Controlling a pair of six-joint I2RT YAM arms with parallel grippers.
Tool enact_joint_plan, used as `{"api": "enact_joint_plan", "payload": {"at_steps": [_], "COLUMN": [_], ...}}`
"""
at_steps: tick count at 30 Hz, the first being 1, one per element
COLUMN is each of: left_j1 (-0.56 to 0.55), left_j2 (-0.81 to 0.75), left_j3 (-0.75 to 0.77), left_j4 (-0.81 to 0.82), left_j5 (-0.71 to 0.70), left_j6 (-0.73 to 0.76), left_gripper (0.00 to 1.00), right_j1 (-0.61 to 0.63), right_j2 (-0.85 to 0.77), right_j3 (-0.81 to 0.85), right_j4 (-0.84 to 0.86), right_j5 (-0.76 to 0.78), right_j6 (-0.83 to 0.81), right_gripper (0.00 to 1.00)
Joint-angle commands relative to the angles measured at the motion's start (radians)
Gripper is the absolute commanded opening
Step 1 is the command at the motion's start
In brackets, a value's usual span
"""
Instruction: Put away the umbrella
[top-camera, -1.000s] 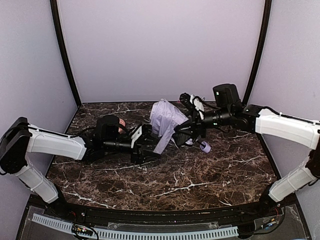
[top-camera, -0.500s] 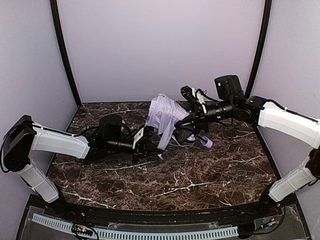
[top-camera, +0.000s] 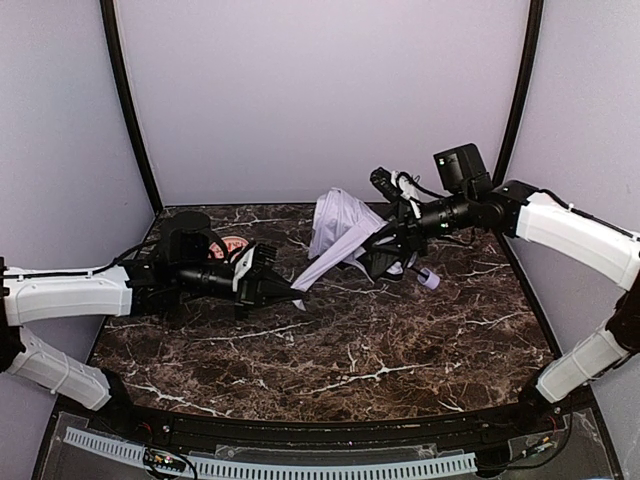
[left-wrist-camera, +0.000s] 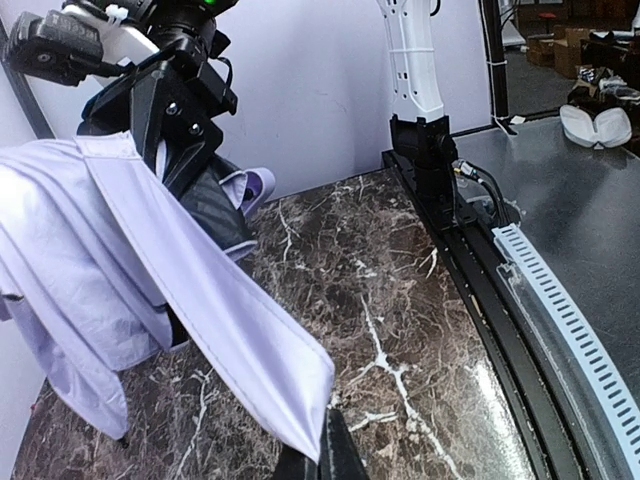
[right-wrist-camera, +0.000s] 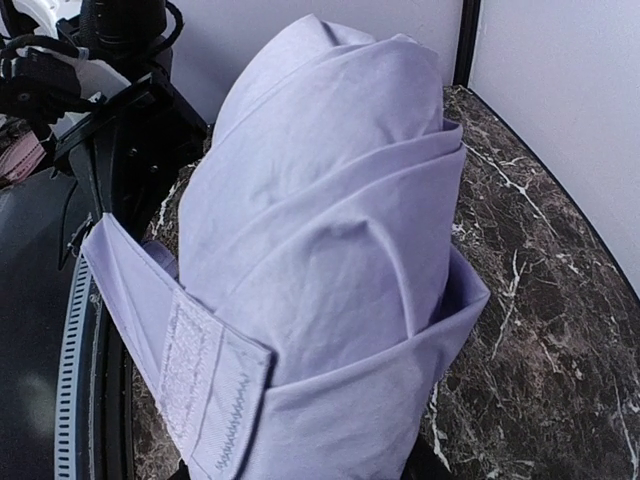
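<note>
The umbrella (top-camera: 340, 222) is a bunched pale lavender bundle held above the back middle of the table, with its small lavender handle (top-camera: 428, 279) low on the right. My right gripper (top-camera: 385, 250) is shut on the bundle from the right. In the right wrist view the umbrella (right-wrist-camera: 330, 230) fills the frame and hides the fingers; a band with a stitched patch (right-wrist-camera: 205, 385) wraps it. My left gripper (top-camera: 293, 291) is shut on the tip of a fabric strip (left-wrist-camera: 200, 300) drawn taut from the bundle down to the left gripper (left-wrist-camera: 325, 452).
A small red-patterned bowl (top-camera: 232, 245) sits behind my left arm at the back left. The dark marble table (top-camera: 380, 350) is walled by lavender panels at the back and sides. A black rail (top-camera: 330, 432) runs along the near edge.
My left gripper has shut on the fabric strip and drawn back to the left, stretching it out from the bundle. My right arm has shifted the umbrella slightly up and to the right.
</note>
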Motion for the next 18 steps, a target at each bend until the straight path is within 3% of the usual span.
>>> {"api": "enact_joint_plan", "payload": {"at_steps": [1, 11, 15, 18], "left_j1": [0.021, 0.056, 0.081, 0.102], "left_j2": [-0.032, 0.198, 0.28, 0.35], "left_j3": [-0.013, 0.13, 0.193, 0.265], "left_j4": [-0.251, -0.391, -0.351, -0.343], "left_j5": [-0.001, -0.139, -0.141, -0.149], "left_j6": [0.12, 0.293, 0.37, 0.463], "left_gripper": [0.0, 0.0, 0.0, 0.0], "right_j1": [-0.022, 0.033, 0.097, 0.18], "right_j2": [-0.017, -0.076, -0.097, -0.101], "right_j3": [0.09, 0.143, 0.155, 0.15], "right_j4": [0.024, -0.017, -0.151, -0.309], "right_j5": [0.032, -0.167, -0.317, -0.329], "right_j6": [-0.027, -0.075, -0.221, -0.39], "right_gripper": [0.0, 0.0, 0.0, 0.0]}}
